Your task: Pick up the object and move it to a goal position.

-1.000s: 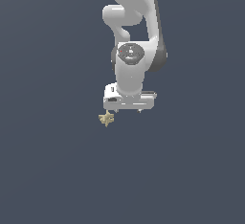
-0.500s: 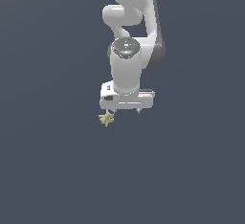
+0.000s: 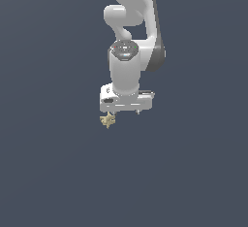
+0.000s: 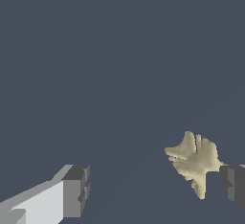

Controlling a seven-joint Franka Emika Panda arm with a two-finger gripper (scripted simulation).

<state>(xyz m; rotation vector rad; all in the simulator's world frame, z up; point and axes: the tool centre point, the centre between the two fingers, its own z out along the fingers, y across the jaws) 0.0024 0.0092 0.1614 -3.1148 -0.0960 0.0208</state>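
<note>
My arm (image 3: pixel 130 41) hung straight down, and my pincer (image 4: pixel 153 189) was spread wide, holding nothing. The object (image 4: pixel 194 161), a small tan star-shaped lump, lay between my fingers but far off-centre, just beside one dark pad (image 4: pixel 233 185). I judged it light, stiff and unlikely to crush; its short prongs could slip, so I meant to pinch the thicker middle.

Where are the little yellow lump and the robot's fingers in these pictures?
Object (image 4: pixel 194 162): wrist view, the middle of the tan lump.
Object (image 3: pixel 108 120): exterior view, its centre.
Fingers (image 4: pixel 76 189): wrist view, one finger's dark pad.
</note>
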